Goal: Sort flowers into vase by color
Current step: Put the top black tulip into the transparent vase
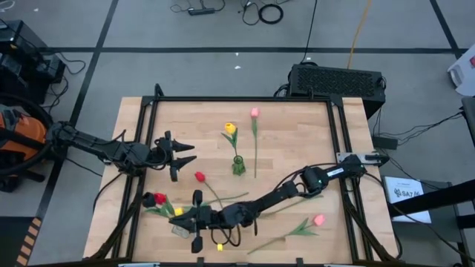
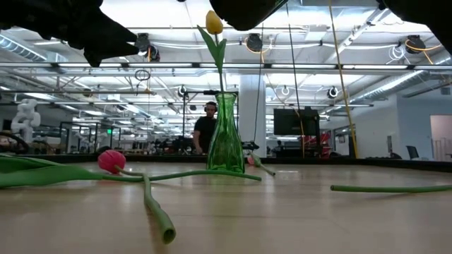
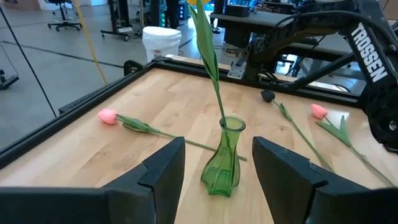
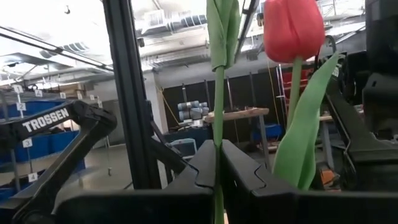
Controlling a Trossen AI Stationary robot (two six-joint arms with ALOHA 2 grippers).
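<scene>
- We note a grey floor (image 1: 223, 33) crossed by dark tape lines, cables (image 1: 263, 11) lying loose.
- A black ventilated box (image 1: 338, 80) sits behind the wooden table (image 1: 297, 126).
- Beyond: ceiling strip lights (image 2: 296, 32), a dark screen (image 2: 293, 121), one person standing (image 2: 207, 127).

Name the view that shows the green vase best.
The left wrist view: the green vase stands whole between the open left pincer fingers, a stem rising from it. The low view shows it side-on, farther off; the high view shows it from above; the right wrist view misses it.
</scene>
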